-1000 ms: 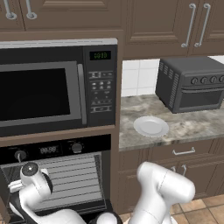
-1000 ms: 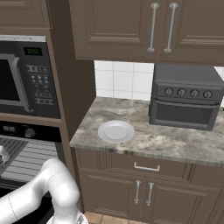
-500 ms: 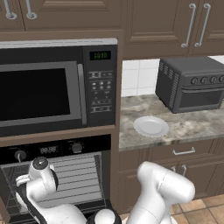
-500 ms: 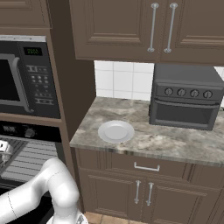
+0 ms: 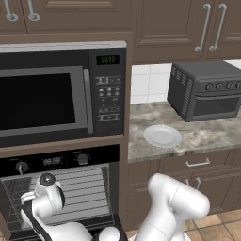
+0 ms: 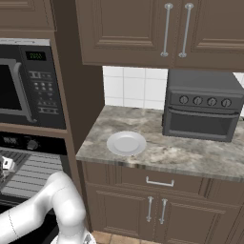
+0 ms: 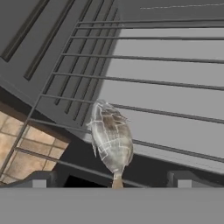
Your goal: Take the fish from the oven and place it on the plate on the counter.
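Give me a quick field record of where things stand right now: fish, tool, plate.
fish: lying on the oven wire rack, near its front edge
tool: open, fingertips either side of the fish's tail, not gripping
plate: empty, on the counter left of the toaster oven
task step: fish not yet grasped

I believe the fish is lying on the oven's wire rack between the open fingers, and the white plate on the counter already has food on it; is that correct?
Not quite: the plate on the counter is bare, as the right base view shows. The rest holds: in the hand view the fish lies on the oven's wire rack, with the open gripper around it.
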